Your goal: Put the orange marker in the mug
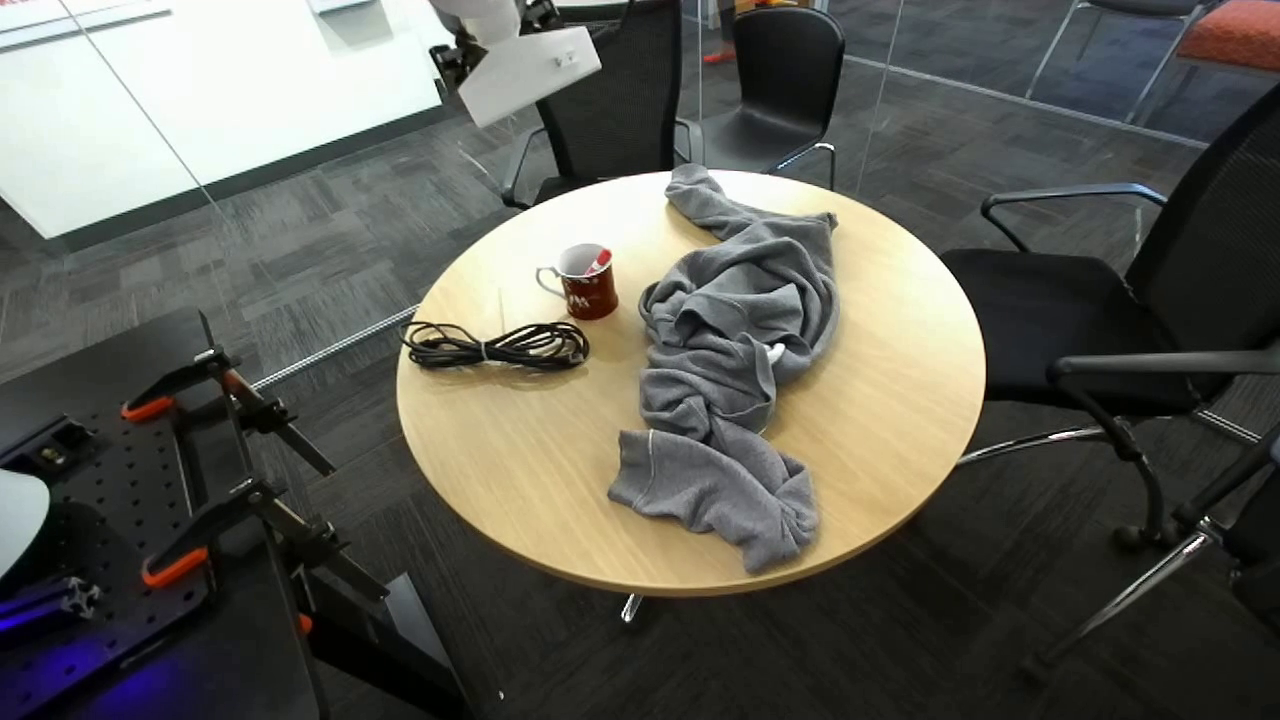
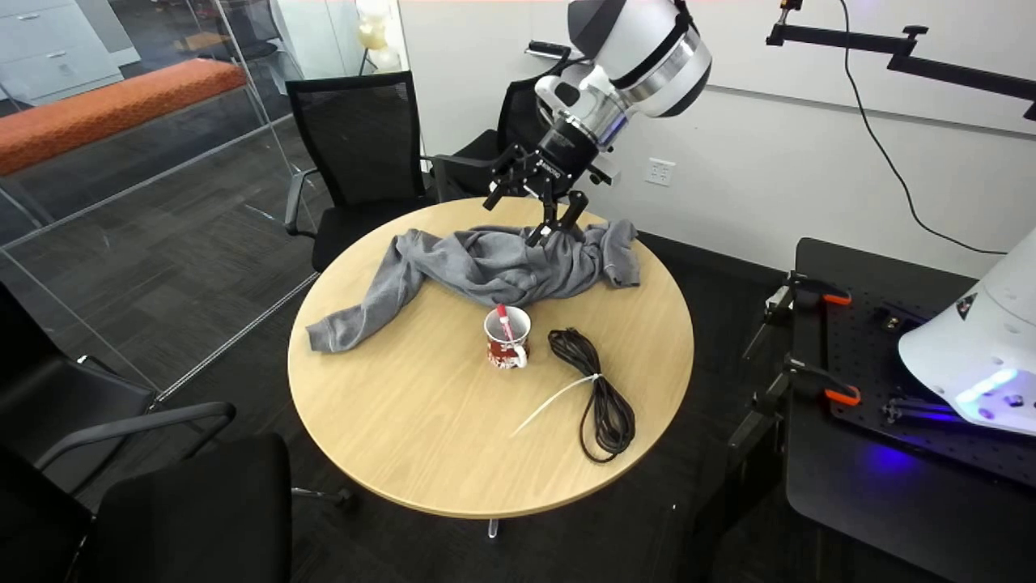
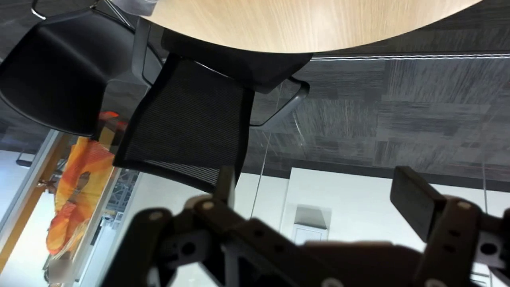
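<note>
The red-orange marker [image 2: 505, 322] leans inside the mug [image 1: 588, 293], its red end up by the rim, so the placing looks done. Spread and holding nothing, the gripper [image 3: 320, 193] hangs well apart from the mug; no step of the task seems left.

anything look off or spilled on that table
Only the grey sweater stands out: it lies crumpled and twisted across the table rather than folded. The mug stands upright with the marker leaning inside it, and no spill or damage shows.
</note>
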